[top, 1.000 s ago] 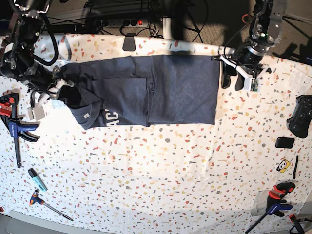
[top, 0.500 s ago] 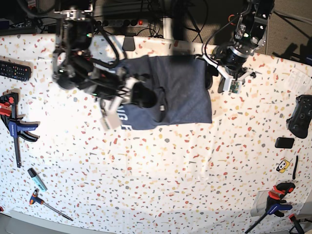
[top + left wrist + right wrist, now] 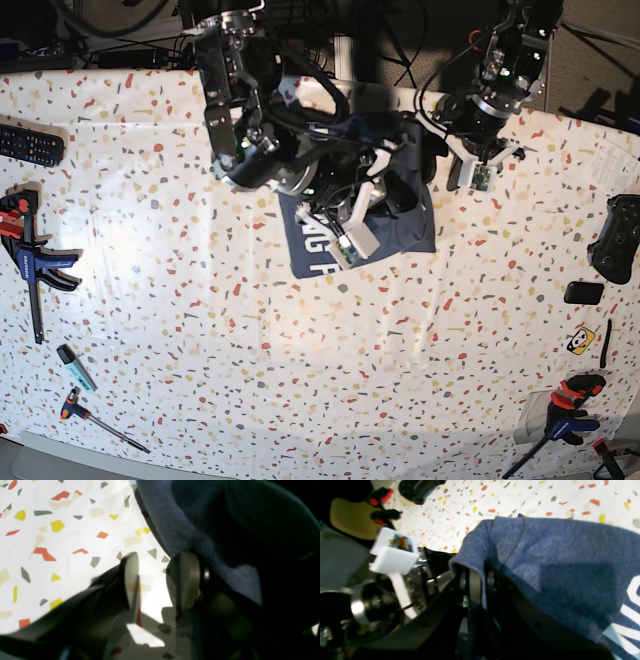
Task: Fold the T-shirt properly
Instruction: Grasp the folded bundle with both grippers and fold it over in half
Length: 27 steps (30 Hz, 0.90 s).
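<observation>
The navy T-shirt point(image 3: 305, 242) lies bunched at the back middle of the speckled table point(image 3: 300, 350), with a strip of white lettering showing at its left. My right gripper point(image 3: 398, 195) hangs over the shirt's right half. In the right wrist view it point(image 3: 480, 590) is shut on a fold of the navy T-shirt point(image 3: 545, 555), lifted off the table. My left gripper point(image 3: 432, 158) sits at the shirt's right edge. Its two fingers point(image 3: 131, 580) hang open above the table with only tabletop between them, and the T-shirt point(image 3: 190, 525) lies against the outside of the right one.
A remote point(image 3: 30, 145) and a blue clamp point(image 3: 30, 262) lie at the left edge, a marker point(image 3: 75, 368) and a hand tool point(image 3: 100, 420) at the front left. A game controller point(image 3: 615, 240), a small black device point(image 3: 583, 292) and another clamp point(image 3: 565, 412) are on the right.
My right arm has swept from the table's left to the right, carrying the shirt's left end over the rest, so the shirt now covers less table. The left gripper shifted slightly left.
</observation>
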{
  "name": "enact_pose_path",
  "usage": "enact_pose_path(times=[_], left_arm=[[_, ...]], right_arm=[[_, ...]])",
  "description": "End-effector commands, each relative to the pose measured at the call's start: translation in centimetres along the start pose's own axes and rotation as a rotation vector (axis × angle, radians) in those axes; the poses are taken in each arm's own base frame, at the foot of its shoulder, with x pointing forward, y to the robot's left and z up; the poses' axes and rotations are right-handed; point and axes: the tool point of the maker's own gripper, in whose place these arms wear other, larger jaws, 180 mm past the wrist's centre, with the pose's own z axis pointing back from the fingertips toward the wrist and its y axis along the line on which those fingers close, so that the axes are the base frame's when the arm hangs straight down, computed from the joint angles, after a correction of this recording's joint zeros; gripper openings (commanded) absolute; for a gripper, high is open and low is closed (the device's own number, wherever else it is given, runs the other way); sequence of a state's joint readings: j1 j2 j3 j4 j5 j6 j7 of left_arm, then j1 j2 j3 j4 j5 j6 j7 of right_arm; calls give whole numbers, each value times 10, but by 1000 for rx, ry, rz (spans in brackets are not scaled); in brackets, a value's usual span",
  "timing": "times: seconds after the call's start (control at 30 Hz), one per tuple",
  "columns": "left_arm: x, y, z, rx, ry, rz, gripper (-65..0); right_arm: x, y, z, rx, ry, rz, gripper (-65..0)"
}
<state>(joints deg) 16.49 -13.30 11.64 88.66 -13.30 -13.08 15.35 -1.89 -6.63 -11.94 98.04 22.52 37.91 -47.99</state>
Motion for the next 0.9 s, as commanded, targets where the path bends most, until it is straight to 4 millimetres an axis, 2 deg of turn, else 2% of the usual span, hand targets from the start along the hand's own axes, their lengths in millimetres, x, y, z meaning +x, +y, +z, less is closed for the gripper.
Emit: enact_pose_path(times=[0.0, 0.1, 0.17, 0.3, 0.4, 0.57, 0.73, 0.8, 0.87], left_arm=[[-10, -5, 1, -16, 52, 1, -390], [-11, -4, 1, -16, 52, 0, -390], [-10, -3, 2, -13, 51, 0, -390], [-6, 9, 4, 20, 48, -34, -390], [7, 26, 10, 70, 25, -39, -390], [50, 64, 32, 181, -68, -48, -390], [83, 93, 59, 279, -120, -55, -390], [91, 93, 66, 257, -143, -13, -404], [100, 76, 71, 157, -177, 16, -438]], right_arm=[[21, 6, 0, 20, -70, 4, -650], [28, 13, 0, 54, -103, -21, -451], [35, 21, 1, 100, -138, -57, -385], [43, 33, 3, 174, -175, -106, -385], [49, 32, 4, 181, -188, -103, -385], [73, 27, 5, 183, -211, -42, -385], [97, 13, 5, 128, -196, 68, -385], [100, 2, 5, 78, -179, 114, -385], [99, -12, 8, 26, -155, 151, -385]])
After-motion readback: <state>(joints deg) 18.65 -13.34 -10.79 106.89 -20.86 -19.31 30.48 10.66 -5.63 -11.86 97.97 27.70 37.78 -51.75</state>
